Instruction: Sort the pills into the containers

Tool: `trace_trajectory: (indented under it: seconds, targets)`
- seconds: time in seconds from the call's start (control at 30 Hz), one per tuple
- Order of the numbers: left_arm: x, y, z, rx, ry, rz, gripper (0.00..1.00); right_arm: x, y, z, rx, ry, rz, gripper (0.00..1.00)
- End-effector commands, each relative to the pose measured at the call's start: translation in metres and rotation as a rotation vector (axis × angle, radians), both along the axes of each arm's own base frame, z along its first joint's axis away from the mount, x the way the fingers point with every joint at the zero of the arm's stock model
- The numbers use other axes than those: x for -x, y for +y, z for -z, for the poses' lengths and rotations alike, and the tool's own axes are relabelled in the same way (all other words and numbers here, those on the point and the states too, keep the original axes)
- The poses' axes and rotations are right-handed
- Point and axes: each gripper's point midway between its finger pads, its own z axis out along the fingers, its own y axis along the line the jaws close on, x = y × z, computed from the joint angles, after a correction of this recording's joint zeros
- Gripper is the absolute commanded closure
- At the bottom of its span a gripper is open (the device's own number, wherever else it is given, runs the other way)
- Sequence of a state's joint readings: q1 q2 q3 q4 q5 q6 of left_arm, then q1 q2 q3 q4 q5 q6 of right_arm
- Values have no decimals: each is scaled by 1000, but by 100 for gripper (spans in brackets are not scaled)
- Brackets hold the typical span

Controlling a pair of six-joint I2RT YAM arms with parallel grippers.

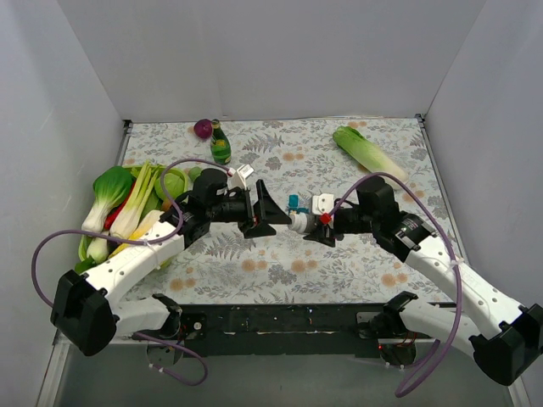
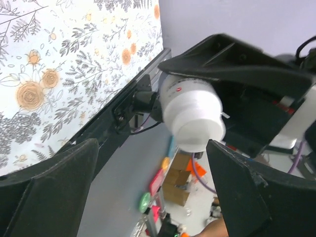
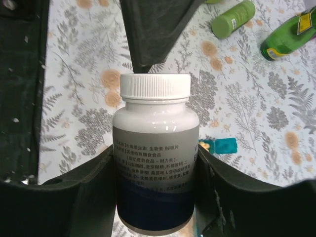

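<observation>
My right gripper point(image 1: 307, 225) is shut on a white pill bottle point(image 1: 298, 221) with a grey-blue label and holds it on its side above the table; in the right wrist view the bottle point(image 3: 155, 168) fills the gap between the fingers point(image 3: 84, 192), its white screw cap on. My left gripper point(image 1: 268, 214) is open, its jaws spread wide around the cap end point(image 2: 195, 116), not touching it. The teal pill box point(image 1: 294, 202) lies just behind the bottle; one open compartment with a yellow pill shows beside the bottle point(image 3: 222, 146), and the rest is hidden.
Bok choy point(image 1: 110, 191), celery and a green bowl point(image 1: 174, 182) crowd the left side. A green glass bottle point(image 1: 221, 146) and a purple onion point(image 1: 203, 128) stand at the back. A lettuce point(image 1: 369, 153) lies back right. A small green bottle point(image 3: 234, 17) lies on the cloth.
</observation>
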State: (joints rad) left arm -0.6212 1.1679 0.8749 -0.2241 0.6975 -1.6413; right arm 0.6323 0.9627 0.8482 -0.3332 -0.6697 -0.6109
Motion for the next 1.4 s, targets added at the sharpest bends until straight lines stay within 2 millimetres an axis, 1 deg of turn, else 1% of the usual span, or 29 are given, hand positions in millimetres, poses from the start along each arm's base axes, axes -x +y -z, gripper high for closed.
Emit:
trace_trajectory:
  seconds: [0.0, 0.03, 0.07, 0.13, 0.2, 0.23, 0.3, 0.4, 0.5, 0.53, 0.6, 0.73, 0.77, 0.83, 0.87, 0.9, 0.93, 0.97, 1.0, 1.03, 1.07, 1.1, 1.13, 1.17, 1.23, 1.27, 1.3, 1.33, 1.37]
  targets:
    - [-20, -15, -39, 102, 14, -112, 9, -20, -11, -2, 115, -199, 46, 99]
    - [-20, -17, -42, 107, 18, -115, 10, -20, -11, 0, 118, -208, 43, 99]
    - [-21, -18, -40, 103, 29, -124, 11, -21, -11, 1, 121, -209, 45, 99]
    - [-24, -20, -43, 112, 19, -138, 13, -22, -11, 1, 123, -215, 48, 99]
    - [-24, -21, -39, 105, 30, -143, 22, -21, -11, 2, 121, -213, 49, 99]
    - [-23, -24, -38, 102, 33, -137, 22, -21, -10, 2, 118, -212, 49, 99]
    - [-22, -27, -32, 88, 46, -131, 28, -20, -10, 6, 119, -196, 48, 99]
    - [-19, -33, -26, 68, 55, -118, 29, -20, -9, 5, 113, -187, 51, 99]
    - [-20, -36, -22, 59, 59, -115, 37, -19, -9, 6, 114, -178, 49, 99]
    - [-20, -37, -22, 57, 59, -113, 42, -19, -9, 6, 113, -177, 50, 99]
    - [-20, -38, -23, 59, 55, -108, 48, -17, -9, 7, 113, -171, 48, 99]
    - [-18, -41, -20, 57, 56, -80, 72, -16, -9, 10, 113, -150, 49, 99]
    - [-17, -42, -21, 64, 52, -67, 83, -16, -8, 9, 108, -147, 50, 99]
    - [-10, -43, -21, 76, 29, -12, 91, -12, -7, 12, 101, -109, 51, 99]
    - [-8, -44, -25, 88, -5, 12, 94, -11, -7, 13, 97, -90, 51, 99]
    - [-1, -44, -27, 101, -29, 63, 95, -5, -4, 14, 83, -61, 28, 99]
    - [1, -43, -29, 101, -131, 118, 96, 1, -3, 17, 72, -8, 27, 99]
    - [5, -43, -31, 110, -185, 163, 96, 5, -1, 19, 62, 25, 18, 99]
    - [16, -42, -33, 132, -227, 245, 97, 15, 2, 18, 37, 76, -17, 99]
    - [16, -41, -38, 131, -374, 301, 98, 21, 5, 18, 16, 141, -24, 99]
    - [23, -37, -36, 122, -405, 355, 99, 28, 6, 22, 5, 199, -37, 99]
    - [32, -34, -40, 140, -475, 430, 99, 41, 9, 21, -20, 260, -88, 99]
    - [34, -32, -43, 139, -539, 462, 99, 45, 13, 19, -48, 288, -114, 99]
    - [40, -27, -48, 149, -683, 524, 98, 62, 13, 21, -71, 415, -153, 99]
    - [51, -21, -54, 188, -781, 590, 97, 74, 17, 21, -104, 527, -192, 99]
    - [54, -20, -56, 197, -855, 622, 96, 84, 17, 21, -132, 626, -217, 99]
    - [53, -21, -56, 195, -868, 635, 93, 88, 18, 21, -142, 692, -221, 99]
    - [53, -19, -54, 172, -855, 646, 92, 89, 19, 20, -161, 720, -231, 99]
    - [50, -21, -63, 173, -907, 661, 91, 90, 19, 13, -187, 772, -234, 99]
